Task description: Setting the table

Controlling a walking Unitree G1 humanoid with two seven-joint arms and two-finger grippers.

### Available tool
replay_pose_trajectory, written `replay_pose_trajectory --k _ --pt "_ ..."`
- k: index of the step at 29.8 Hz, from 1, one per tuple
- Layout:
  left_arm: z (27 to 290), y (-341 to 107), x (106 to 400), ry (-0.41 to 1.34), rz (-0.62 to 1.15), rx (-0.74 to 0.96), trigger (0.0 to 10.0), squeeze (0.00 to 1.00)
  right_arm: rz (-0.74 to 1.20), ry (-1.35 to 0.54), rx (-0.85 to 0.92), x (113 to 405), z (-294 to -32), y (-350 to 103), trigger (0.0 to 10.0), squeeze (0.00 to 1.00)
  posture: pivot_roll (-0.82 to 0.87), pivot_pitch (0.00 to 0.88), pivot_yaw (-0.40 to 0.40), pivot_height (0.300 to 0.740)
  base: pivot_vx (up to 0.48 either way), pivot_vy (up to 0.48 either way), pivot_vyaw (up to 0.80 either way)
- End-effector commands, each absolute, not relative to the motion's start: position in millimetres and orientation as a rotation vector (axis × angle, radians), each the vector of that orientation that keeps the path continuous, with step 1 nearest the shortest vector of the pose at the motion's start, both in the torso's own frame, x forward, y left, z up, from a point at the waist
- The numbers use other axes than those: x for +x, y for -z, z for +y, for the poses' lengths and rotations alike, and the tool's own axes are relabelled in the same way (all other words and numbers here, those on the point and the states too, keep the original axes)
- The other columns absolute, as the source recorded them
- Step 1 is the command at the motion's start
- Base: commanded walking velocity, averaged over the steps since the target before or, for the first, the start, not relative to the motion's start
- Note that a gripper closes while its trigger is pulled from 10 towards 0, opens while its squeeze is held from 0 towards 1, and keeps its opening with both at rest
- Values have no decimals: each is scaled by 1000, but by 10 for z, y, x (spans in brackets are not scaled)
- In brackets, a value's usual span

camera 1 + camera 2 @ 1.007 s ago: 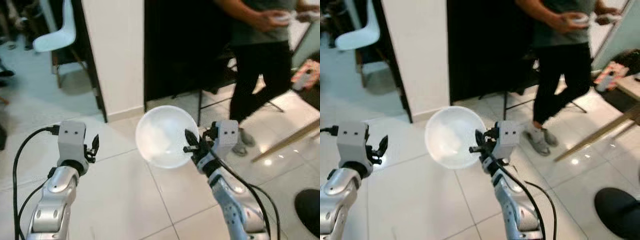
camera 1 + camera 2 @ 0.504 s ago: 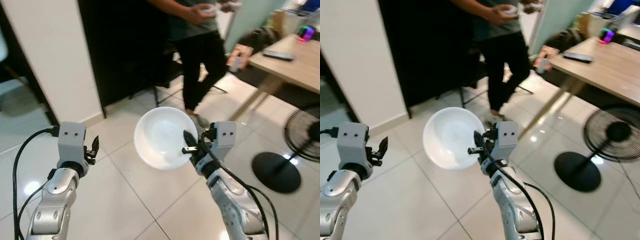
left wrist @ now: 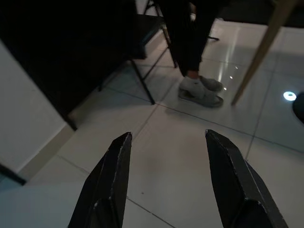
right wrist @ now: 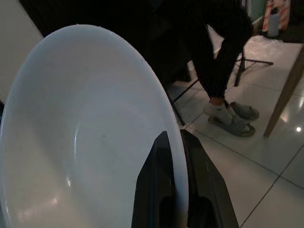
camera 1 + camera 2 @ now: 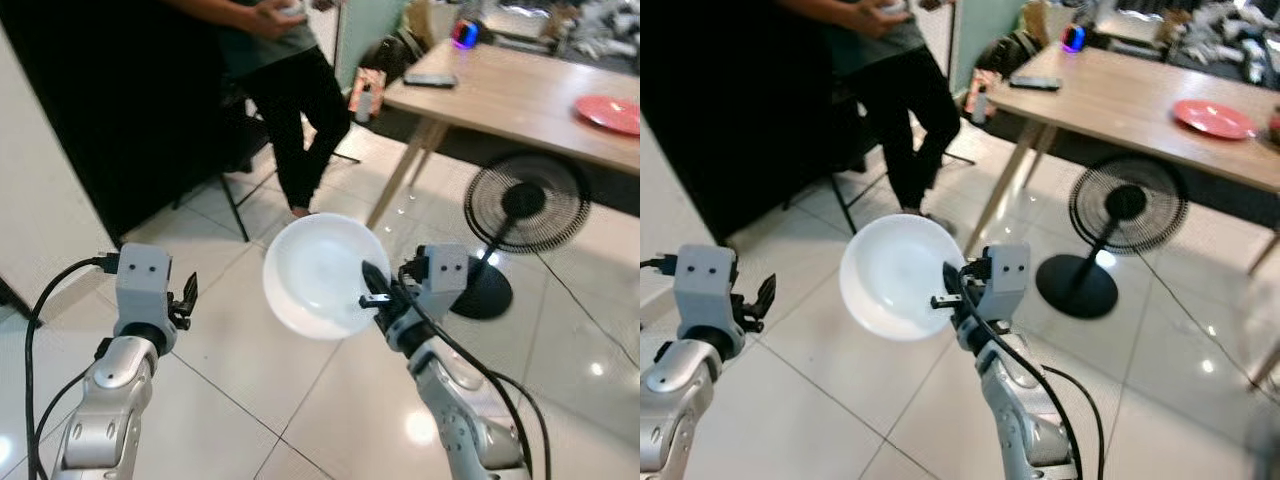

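White bowl (image 5: pixel 318 273) pinched by its rim in the right gripper (image 5: pixel 372 290), held in the air above the tiled floor (image 5: pixel 250 380), hollow turned toward the camera. Left gripper (image 3: pixel 166 180) raised alongside, fingers spread with nothing between. Beyond, wooden worktop (image 5: pixel 1140 100) with a red plate (image 5: pixel 1212 118) on it

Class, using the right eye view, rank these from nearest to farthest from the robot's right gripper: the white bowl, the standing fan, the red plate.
1. White bowl: rim clamped in the right gripper.
2. Standing fan: on the floor, ahead to its right.
3. Red plate: on the wooden table, far right.
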State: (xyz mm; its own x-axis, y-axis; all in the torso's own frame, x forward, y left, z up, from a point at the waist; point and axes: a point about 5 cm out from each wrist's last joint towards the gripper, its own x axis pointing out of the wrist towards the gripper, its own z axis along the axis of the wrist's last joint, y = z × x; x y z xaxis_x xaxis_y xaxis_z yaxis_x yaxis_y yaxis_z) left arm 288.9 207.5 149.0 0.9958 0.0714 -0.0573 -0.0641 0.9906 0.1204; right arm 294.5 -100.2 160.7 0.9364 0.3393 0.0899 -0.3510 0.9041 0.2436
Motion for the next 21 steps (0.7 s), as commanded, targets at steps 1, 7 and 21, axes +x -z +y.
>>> replay_pose_trajectory --k 1,7,21 --pt "2069 -1456 2881 -66 78 117 10000 0 -47 -345 261 2946 -1038 -1608 10000 0 -1 55 84 740 0 0 -788" --pt "2067 -1458 2884 -65 78 116 10000 0 -46 -345 261 2949 -1039 -1606 10000 0 0 54 84 740 0 0 -792" --pt "2053 -1476 2891 -58 66 94 10000 0 -49 -350 258 2954 -1036 -1611 10000 0 0 47 82 740 0 0 -792"
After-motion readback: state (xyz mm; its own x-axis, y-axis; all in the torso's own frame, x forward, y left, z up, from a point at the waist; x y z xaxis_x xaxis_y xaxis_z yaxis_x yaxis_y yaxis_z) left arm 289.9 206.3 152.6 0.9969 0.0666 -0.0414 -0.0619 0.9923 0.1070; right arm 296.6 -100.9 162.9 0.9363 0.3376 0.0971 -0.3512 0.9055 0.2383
